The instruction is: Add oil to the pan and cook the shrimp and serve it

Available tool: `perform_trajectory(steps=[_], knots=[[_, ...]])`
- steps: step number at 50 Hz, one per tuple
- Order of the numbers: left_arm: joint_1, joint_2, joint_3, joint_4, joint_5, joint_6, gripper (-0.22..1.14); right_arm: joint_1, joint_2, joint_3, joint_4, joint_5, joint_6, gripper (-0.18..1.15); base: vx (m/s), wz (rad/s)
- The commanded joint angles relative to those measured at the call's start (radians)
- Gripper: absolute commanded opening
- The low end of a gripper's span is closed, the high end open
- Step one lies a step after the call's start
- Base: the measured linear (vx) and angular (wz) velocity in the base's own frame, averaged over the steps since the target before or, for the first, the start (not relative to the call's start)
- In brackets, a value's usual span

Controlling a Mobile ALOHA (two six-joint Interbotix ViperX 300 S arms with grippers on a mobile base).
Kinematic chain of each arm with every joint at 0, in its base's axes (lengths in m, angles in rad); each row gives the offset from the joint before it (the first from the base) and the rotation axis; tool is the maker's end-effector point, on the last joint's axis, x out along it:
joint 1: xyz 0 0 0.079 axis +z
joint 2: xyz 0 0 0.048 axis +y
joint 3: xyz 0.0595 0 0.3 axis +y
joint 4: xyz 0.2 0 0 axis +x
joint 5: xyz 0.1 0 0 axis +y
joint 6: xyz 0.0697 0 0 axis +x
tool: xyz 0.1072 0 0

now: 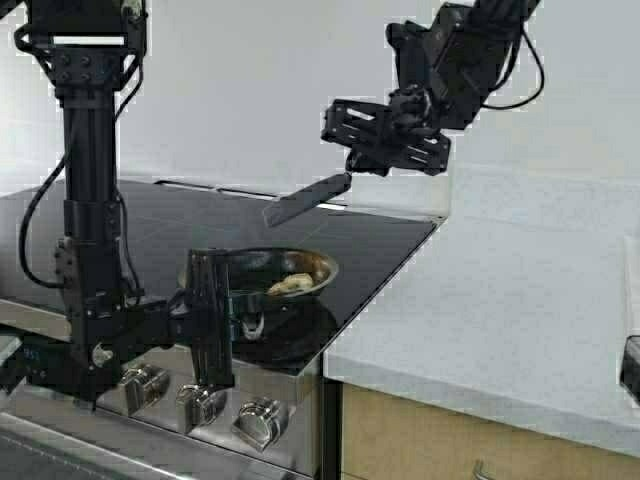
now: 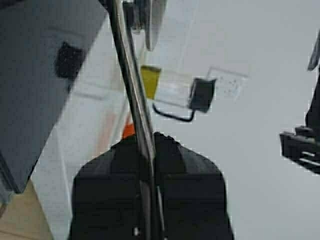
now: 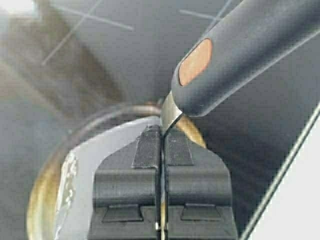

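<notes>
The steel pan point(image 1: 300, 262) stands on the black cooktop with its browned inside showing. The pale curved shrimp point(image 1: 291, 285) lies in it. My left gripper point(image 1: 225, 300) is at the pan's near-left side, shut on its thin metal handle point(image 2: 134, 85). My right gripper point(image 1: 352, 168) hangs high above the pan, shut on the thin metal neck of a spatula point(image 1: 305, 200). Its grey handle point(image 3: 240, 50) slants away from the gripper point(image 3: 161, 131), with the pan's rim point(image 3: 100, 117) below. The oil jug point(image 2: 172, 92) with its black lid shows far off in the left wrist view.
The black glass cooktop point(image 1: 390, 245) ends at a white counter point(image 1: 520, 300) on the right. Several steel knobs point(image 1: 260, 420) line the stove's front. A white wall point(image 1: 240, 90) rises behind. Something orange point(image 2: 129, 131) peeks past my left gripper.
</notes>
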Motion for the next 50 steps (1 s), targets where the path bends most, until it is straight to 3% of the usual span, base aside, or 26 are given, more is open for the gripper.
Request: perform_trajectory(steps=[1, 9, 14, 18, 25, 29, 40, 50], knots=[[0.011, -0.015, -0.021, -0.002, -0.028, 0.020, 0.03, 0.003, -0.055, 0.000, 0.002, -0.026, 0.003, 0.08, 0.00, 0.00], [0.014, -0.012, -0.017, -0.002, -0.028, 0.041, 0.05, 0.003, -0.055, 0.000, 0.002, -0.029, 0.003, 0.08, 0.00, 0.00], [0.015, -0.012, -0.015, -0.002, -0.026, 0.067, 0.16, 0.003, -0.054, -0.003, 0.002, -0.028, 0.003, 0.08, 0.00, 0.00], [0.015, -0.014, -0.014, -0.002, -0.028, 0.092, 0.38, 0.003, -0.054, -0.005, 0.003, -0.029, 0.003, 0.08, 0.00, 0.00], [0.015, -0.023, -0.003, -0.005, -0.025, 0.118, 0.88, 0.003, -0.054, -0.003, 0.003, -0.028, 0.003, 0.08, 0.00, 0.00], [0.015, -0.029, 0.009, -0.009, -0.023, 0.127, 1.05, 0.003, -0.054, -0.005, 0.003, -0.029, 0.005, 0.08, 0.00, 0.00], [0.052, -0.058, 0.094, -0.011, -0.018, 0.206, 1.03, 0.003, -0.052, -0.006, 0.003, -0.034, 0.005, 0.08, 0.00, 0.00], [0.143, -0.150, 0.287, -0.002, -0.005, 0.391, 1.03, 0.003, -0.048, -0.011, 0.003, -0.034, 0.003, 0.08, 0.00, 0.00]])
